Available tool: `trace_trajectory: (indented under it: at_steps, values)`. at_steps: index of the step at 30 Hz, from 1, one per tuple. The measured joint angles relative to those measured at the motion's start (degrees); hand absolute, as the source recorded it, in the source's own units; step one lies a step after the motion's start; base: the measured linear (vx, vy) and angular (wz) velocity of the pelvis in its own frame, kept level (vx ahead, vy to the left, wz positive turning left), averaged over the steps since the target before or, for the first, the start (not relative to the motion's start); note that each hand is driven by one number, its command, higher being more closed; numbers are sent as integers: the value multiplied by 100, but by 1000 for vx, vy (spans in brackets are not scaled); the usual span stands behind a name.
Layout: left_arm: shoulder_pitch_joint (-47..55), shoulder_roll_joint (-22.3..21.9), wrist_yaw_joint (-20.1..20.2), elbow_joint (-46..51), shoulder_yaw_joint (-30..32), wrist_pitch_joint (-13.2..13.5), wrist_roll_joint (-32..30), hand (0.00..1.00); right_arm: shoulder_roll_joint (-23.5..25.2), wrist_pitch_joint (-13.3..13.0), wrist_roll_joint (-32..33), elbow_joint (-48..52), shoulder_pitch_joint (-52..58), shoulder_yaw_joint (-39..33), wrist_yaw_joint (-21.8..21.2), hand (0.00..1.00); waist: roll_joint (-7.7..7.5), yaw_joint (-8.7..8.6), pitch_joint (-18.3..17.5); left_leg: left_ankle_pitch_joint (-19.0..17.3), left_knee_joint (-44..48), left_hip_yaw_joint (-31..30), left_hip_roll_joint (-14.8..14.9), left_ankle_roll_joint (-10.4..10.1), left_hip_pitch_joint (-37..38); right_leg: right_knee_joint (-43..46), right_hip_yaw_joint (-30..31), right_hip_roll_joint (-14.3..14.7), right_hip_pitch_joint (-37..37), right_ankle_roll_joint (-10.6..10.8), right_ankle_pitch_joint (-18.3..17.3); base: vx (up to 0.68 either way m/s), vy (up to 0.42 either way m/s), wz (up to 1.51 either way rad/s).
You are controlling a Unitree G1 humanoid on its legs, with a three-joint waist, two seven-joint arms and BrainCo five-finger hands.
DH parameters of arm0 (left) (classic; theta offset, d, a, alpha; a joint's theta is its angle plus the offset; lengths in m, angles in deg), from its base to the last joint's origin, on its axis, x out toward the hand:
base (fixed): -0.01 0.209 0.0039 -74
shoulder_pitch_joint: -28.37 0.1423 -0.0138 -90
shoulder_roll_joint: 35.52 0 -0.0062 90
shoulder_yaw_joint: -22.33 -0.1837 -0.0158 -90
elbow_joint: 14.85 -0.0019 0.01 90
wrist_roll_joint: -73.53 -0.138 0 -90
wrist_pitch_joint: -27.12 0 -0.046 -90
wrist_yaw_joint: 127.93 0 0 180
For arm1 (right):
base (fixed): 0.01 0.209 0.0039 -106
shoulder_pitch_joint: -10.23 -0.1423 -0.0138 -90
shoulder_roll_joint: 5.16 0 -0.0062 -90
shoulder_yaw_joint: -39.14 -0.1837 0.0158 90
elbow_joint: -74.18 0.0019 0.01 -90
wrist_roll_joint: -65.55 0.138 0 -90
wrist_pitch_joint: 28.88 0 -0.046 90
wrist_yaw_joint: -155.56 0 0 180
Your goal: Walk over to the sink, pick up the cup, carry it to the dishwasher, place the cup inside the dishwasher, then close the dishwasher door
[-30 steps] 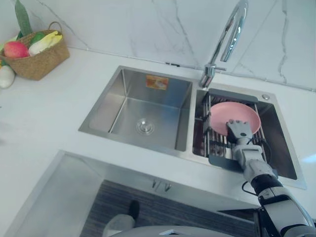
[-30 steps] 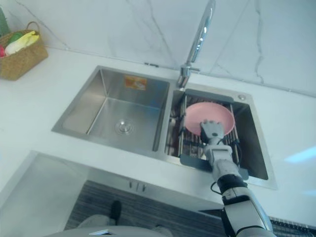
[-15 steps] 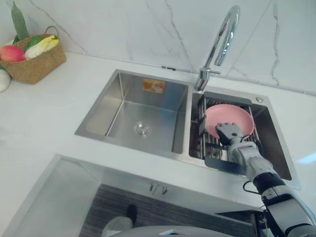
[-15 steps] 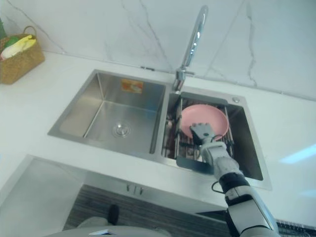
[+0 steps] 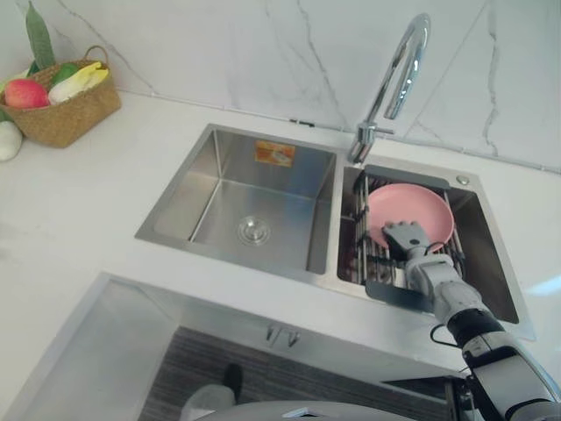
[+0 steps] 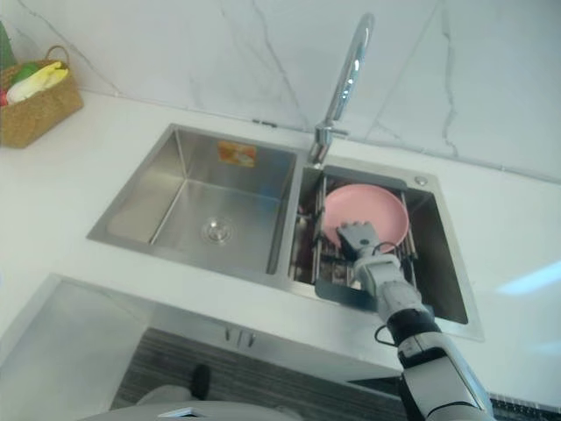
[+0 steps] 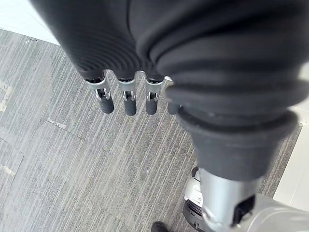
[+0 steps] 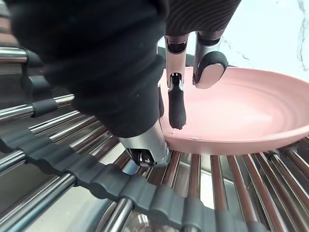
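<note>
Counter [image 5: 79, 219] carries a double sink [image 5: 337, 219]. The left basin is bare steel. The right basin has a basket-type rack [image 5: 368, 254] set into it, so dishes sit down inside where you can reach them.

The faucet [image 5: 399, 66] arcs over the divider, clear of your approach.

What you're holding reads as a pink plate [image 5: 416, 206], shallow with a raised rim, not cup-shaped. It lies flat on the rack rods in the right basin.

Your right hand [image 5: 405, 237] is over the plate's near rim. Its fingers [image 8: 176, 104] are curled, tips at or just inside the rim, with the rim between them and the thumb. I'd judge you're about to let go of the plate in the rack.

Your left hand [image 7: 126, 94] hangs over the floor [image 7: 72, 159], fingers relaxed, holding nothing.

Hard to read:
- The right thumb is partly behind the wrist cover, so I can't tell how far it's under the rim.
- The grey panel [image 5: 96, 351] below the counter edge is cut off. It may be the dishwasher door, can't confirm.
- The basket [image 5: 66, 110] at the far corner is partly out of frame.
</note>
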Motion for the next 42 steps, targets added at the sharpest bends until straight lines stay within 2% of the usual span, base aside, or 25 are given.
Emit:
trace_trajectory:
  at_steps: [7,17,18,21,29,33,38,42]
  values:
    - [2,0,0,-1,2,4,3,0,104,143,-5,-9,14,-58,33,100,8,0,-8,1,0,-5,-3,1,1,2,-4,-1,3,0,0,0,0,0]
    - [1,0,4,-3,4,8,0,0,167,161,-4,-42,31,-127,150,100,8,-12,-11,2,0,-7,-5,3,1,1,-5,-2,2,0,0,0,0,0]
    - [1,0,4,-4,6,8,0,0,168,161,-4,-42,31,-127,151,0,9,-12,-11,2,0,-7,-5,3,1,1,-5,-2,2,0,0,0,0,0]
    - [1,0,5,-9,6,16,0,0,170,170,-4,-68,32,-127,162,0,9,-12,-11,3,0,-8,-6,4,1,0,-7,-2,3,0,0,0,0,0]
    - [-1,-1,7,-11,10,64,-1,0,236,468,61,-140,25,-176,532,0,12,-7,-12,2,-1,-7,-6,4,-1,-7,-6,-2,3,0,0,0,0,0]
    - [-20,-6,8,-11,11,88,-1,0,381,646,709,-256,16,-414,994,0,21,-23,-18,4,0,5,-6,6,0,-16,5,-1,1,0,1,0,0,0]
    - [-49,-10,9,9,11,128,2,0,421,654,1522,-258,38,-637,1513,0,71,-85,-46,14,0,22,-2,21,8,-18,22,-1,-2,33,21,0,0,0]
    - [-48,-13,9,18,11,113,5,0,466,597,1640,-247,85,-847,1756,0,85,-169,-54,10,0,40,6,16,13,-15,40,4,-8,33,21,0,0,-2]
